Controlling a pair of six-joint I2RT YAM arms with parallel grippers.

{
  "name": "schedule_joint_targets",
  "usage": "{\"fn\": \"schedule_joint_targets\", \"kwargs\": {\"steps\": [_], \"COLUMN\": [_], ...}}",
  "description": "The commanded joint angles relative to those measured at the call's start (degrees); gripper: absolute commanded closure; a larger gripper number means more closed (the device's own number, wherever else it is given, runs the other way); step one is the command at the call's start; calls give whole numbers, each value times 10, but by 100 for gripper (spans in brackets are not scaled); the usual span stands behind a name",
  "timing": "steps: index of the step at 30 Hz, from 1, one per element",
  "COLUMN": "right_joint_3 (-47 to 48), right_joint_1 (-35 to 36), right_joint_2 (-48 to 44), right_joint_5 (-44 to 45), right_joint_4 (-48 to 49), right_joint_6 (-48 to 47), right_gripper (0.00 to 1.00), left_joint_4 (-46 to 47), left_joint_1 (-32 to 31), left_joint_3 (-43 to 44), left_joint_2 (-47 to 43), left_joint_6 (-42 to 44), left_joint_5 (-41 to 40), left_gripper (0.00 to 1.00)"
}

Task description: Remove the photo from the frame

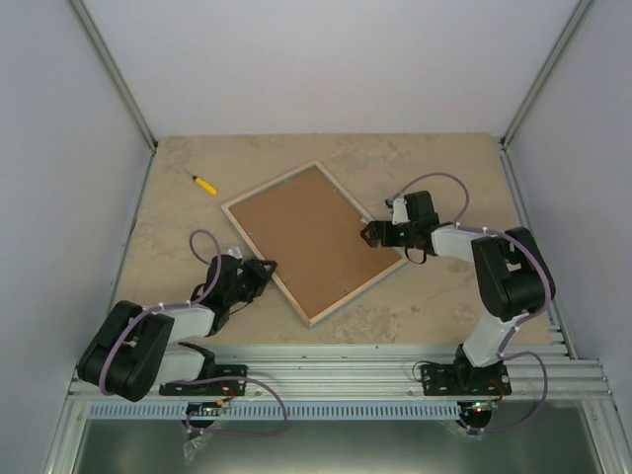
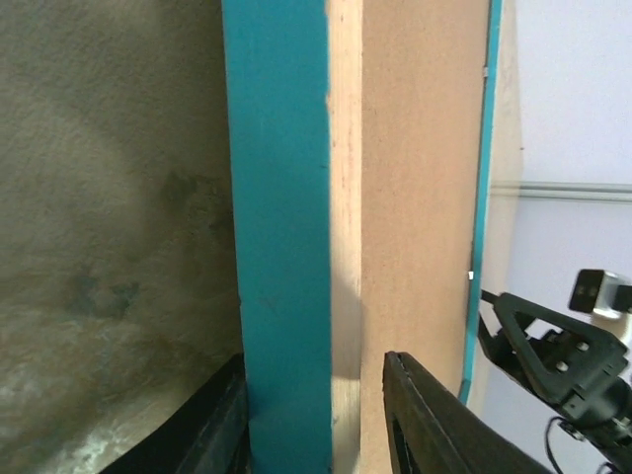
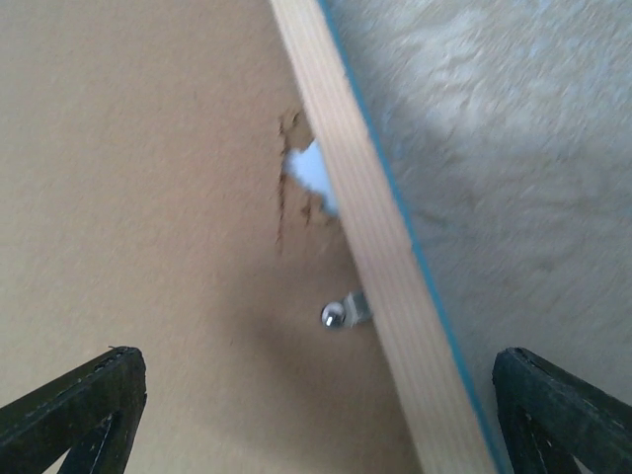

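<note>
Straddling frame rail: left fingers, grip unclear | right fingers wide apart above opposite rail

My top camera looks down from behind my bases over the whole table. Both wrist cameras sit close on the frame (opposite edges); the left one also catches my right gripper across it.

L pincer straddles frame edge w/ brown backing.

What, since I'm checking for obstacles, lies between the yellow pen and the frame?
Only bare table separates the yellow pen and the frame, per the top external view.
</note>
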Motion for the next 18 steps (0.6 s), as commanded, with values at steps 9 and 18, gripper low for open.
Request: {"fn": "schedule_joint_targets", "kwargs": {"steps": [9, 18], "right_joint_3": [-100, -165], "right_joint_1": [3, 21], "right_joint_2": [-81, -130], "right_joint_5": [-46, -65], "right_joint_4": [15, 45], "right_joint_6": [11, 34], "right_gripper": [4, 4], "left_joint_4": [-151, -222], "left_joint_1": [2, 1], "left_joint_3": [106, 174], "left_joint_2": [6, 61], "left_joint_6": [104, 171], "left_joint_5": [-40, -53], "left_gripper": [50, 38]}}
